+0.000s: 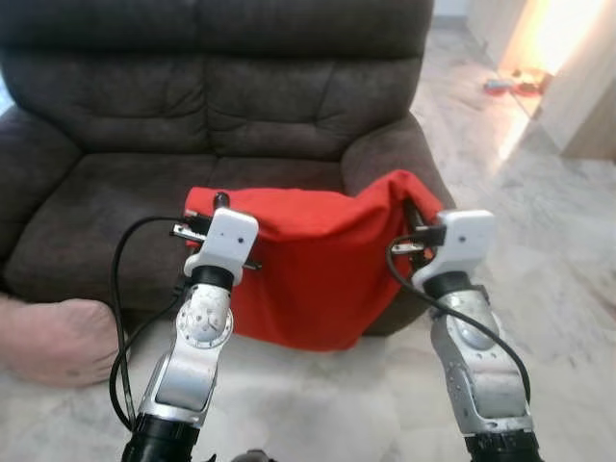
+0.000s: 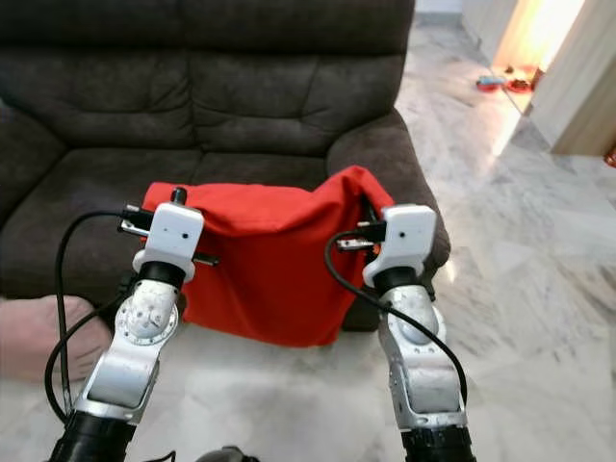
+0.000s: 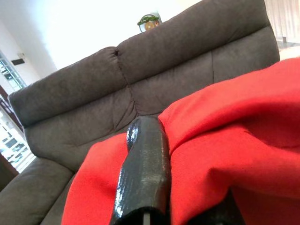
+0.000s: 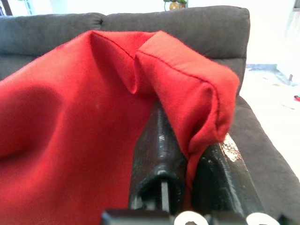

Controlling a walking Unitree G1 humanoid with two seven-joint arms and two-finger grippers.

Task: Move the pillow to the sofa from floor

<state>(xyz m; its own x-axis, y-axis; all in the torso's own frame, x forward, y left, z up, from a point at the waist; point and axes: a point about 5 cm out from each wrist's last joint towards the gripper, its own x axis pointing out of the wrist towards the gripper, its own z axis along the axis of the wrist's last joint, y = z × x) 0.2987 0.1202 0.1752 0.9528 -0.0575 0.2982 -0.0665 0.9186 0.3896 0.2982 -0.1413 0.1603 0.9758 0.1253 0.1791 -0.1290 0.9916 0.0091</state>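
A red pillow (image 1: 308, 269) hangs between my two grippers in front of the dark grey sofa (image 1: 125, 202), its lower edge below the seat's front edge. My left gripper (image 1: 207, 217) is shut on the pillow's upper left corner. In the left wrist view one black finger (image 3: 145, 173) lies over the red fabric (image 3: 243, 140). My right gripper (image 1: 416, 219) is shut on the upper right corner, by the sofa's right armrest. The right wrist view has a fold of the pillow (image 4: 70, 117) pinched between the two black fingers (image 4: 157, 150).
A pinkish cushion (image 1: 53, 337) lies on the floor at the lower left, against the sofa's front. Pale marble floor (image 1: 549, 250) stretches to the right. A light wooden wall corner (image 1: 587, 96) and small items (image 1: 500, 85) stand at the far right.
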